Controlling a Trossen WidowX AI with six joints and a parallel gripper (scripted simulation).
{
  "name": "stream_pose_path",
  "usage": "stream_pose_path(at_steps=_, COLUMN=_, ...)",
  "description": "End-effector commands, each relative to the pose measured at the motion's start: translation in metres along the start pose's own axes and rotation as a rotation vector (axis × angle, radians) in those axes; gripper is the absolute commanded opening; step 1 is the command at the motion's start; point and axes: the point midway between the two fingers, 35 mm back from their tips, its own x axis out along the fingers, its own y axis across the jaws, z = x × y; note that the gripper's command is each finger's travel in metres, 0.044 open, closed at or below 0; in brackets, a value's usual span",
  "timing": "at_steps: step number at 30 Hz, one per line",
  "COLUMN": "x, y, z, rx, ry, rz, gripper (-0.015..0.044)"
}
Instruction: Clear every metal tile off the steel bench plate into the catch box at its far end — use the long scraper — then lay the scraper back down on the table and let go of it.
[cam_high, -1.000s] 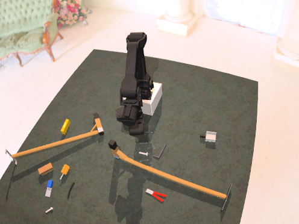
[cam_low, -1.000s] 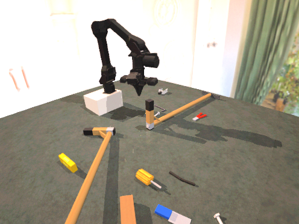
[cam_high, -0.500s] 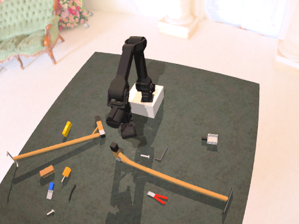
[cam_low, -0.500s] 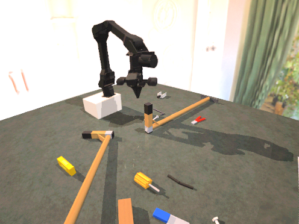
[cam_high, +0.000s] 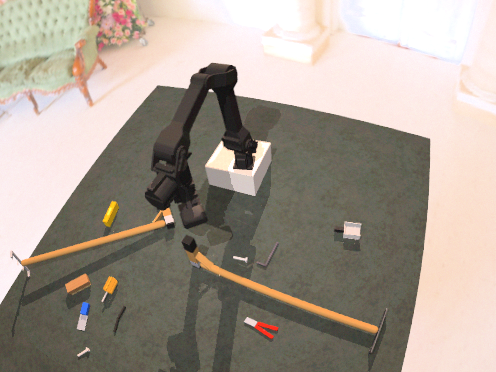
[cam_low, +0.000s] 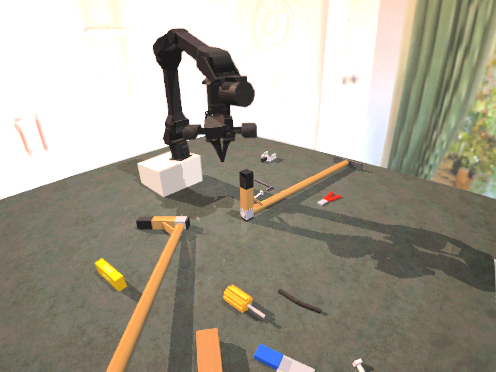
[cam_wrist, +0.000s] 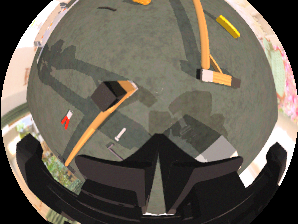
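My gripper (cam_low: 222, 159) (cam_wrist: 158, 137) is shut and empty, raised above the table; the arm hides its fingertips in the top view. A long tool (cam_high: 300, 302) (cam_low: 305, 186) (cam_wrist: 92, 127) with a wooden handle lies to the right, its thin dark crossbar (cam_high: 378, 330) at the far end and its black-tipped grip (cam_high: 189, 244) (cam_low: 246, 177) standing upright. A second long tool (cam_high: 95, 243) (cam_low: 150, 295) (cam_wrist: 204, 40) lies to the left, with a light metal end (cam_high: 20, 264). I cannot tell which is the scraper. I cannot make out the bench plate, tiles or catch box.
The arm's white base block (cam_high: 217, 179) (cam_low: 175, 177) stands behind. Red-handled pliers (cam_high: 265, 327) (cam_low: 330, 198), a bolt (cam_high: 240, 259) and a hex key (cam_high: 270, 256) lie near the right tool. A yellow block (cam_high: 111, 214) (cam_low: 110, 274) and a screwdriver (cam_high: 110, 284) (cam_low: 238, 298) lie left.
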Motion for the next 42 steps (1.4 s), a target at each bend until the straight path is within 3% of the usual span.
stream_pose_path(at_steps=1, x=-0.006, y=-0.007, z=0.018, rx=-0.049, ry=-0.004, rz=-0.007, gripper=0.0000)
stream_pose_path(at_steps=20, x=-0.027, y=-0.036, z=0.067, rx=-0.225, ry=-0.010, rz=-0.014, gripper=0.0000)
stream_pose_path(at_steps=42, x=0.026, y=-0.034, z=0.072, rx=-0.225, ry=-0.011, rz=-0.015, gripper=0.0000)
